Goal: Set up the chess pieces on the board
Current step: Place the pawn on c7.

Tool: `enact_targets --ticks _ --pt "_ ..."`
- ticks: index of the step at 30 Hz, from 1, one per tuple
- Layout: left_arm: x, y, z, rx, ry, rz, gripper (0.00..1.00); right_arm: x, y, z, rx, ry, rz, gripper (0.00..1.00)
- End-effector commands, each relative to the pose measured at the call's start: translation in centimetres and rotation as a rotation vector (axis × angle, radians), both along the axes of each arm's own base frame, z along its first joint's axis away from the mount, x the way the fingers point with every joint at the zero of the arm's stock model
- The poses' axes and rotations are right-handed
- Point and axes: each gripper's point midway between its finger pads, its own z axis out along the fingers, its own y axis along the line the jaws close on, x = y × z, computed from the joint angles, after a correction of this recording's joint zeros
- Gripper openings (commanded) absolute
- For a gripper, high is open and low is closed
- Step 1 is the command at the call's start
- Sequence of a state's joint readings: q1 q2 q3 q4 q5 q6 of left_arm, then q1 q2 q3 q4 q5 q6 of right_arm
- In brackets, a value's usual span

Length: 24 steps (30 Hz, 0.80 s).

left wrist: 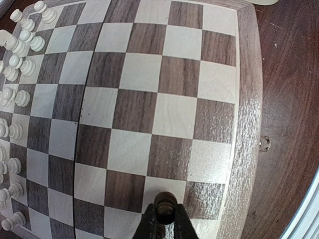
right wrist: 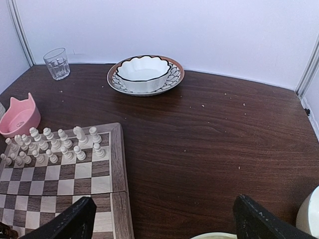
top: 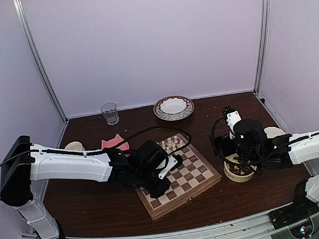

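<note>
My left gripper [left wrist: 164, 213] is shut on a small dark brown chess piece [left wrist: 164, 201], held low over the board [left wrist: 246, 114] near the squares by its plain border. From above, the left gripper [top: 159, 187] hangs over the near left part of the board [top: 207, 179] and hides the piece. Cream-white chessmen [left wrist: 20, 45] stand in rows along the far side of the board [right wrist: 117, 164]. My right gripper [right wrist: 167, 225] stands wide open with nothing between its fingers [right wrist: 75, 219]. In the top view the right gripper [top: 241, 158] hovers over a small round bowl [top: 230, 172] to the right of the board.
A patterned plate with a white bowl [top: 173, 106] and a drinking glass [top: 110, 112] stand at the back. A pink cup [right wrist: 20, 117] sits left of the board. A pale round object [right wrist: 310, 215] lies at the right. White walls enclose the table.
</note>
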<state>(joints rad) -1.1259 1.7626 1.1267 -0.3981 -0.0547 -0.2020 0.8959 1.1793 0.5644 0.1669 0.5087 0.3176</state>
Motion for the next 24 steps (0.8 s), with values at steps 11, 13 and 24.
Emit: enact_targets --ticks 11,13,24 --pt "0.4 -0.6 -0.2 0.022 -0.014 -0.01 0.09 -0.1 -0.4 0.1 -0.005 -0.003 0.006 0.99" --pt "0.4 -0.6 -0.2 0.021 -0.014 -0.011 0.17 -0.2 -0.4 0.1 -0.004 -0.004 0.007 0.99" --pt "0.5 -1.4 2.6 -0.056 -0.036 -0.006 0.55 -0.2 0.0 0.0 0.0 0.001 0.022 0.98"
